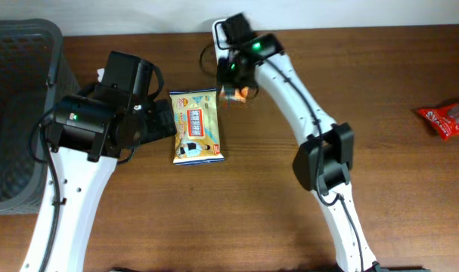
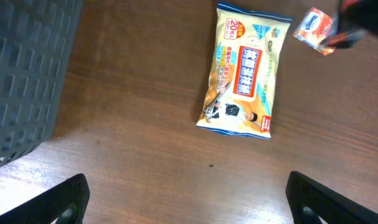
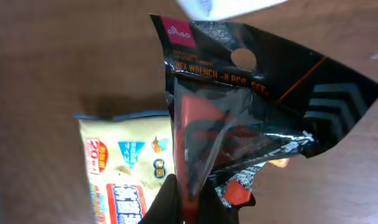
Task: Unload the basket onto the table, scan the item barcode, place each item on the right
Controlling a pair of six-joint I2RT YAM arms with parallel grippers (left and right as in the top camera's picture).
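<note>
Overhead, the right arm (image 1: 289, 83) hides most of the hex-wrench pack (image 1: 235, 94).

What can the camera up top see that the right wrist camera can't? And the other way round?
Only the overhead view shows the grey basket at the far left and the red packet far off to the right. Only the right wrist view shows the orange words HEX WRENCH and the round hang hole on the black packet. Both show that packet, pinched in the shut right gripper, and the yellow wipes pack lying flat on the wooden table.
</note>
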